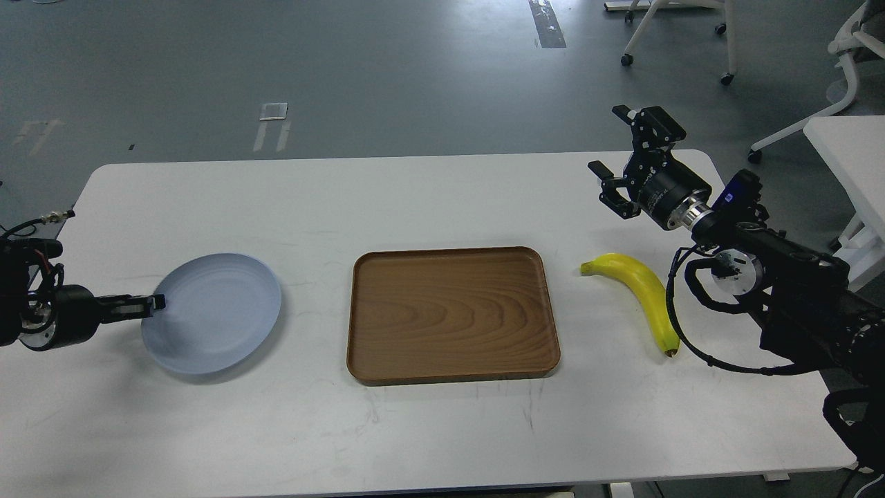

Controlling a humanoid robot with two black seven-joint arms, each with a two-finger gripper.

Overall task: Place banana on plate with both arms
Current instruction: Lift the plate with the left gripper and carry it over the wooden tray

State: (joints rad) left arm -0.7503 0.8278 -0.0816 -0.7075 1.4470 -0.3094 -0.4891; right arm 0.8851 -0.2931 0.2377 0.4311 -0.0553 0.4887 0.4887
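Observation:
The pale blue-grey plate lies on the left of the white table. My left gripper reaches in from the left, its thin fingers closed on the plate's left rim. The yellow banana lies on the table to the right of the wooden tray, its dark tip toward me. My right gripper is open and empty, held in the air beyond the banana near the table's far right corner, apart from the fruit.
A brown wooden tray with rounded corners sits in the table's middle, between plate and banana. A second white table and wheeled chair legs stand beyond the right side. A loose black cable hangs beside the banana.

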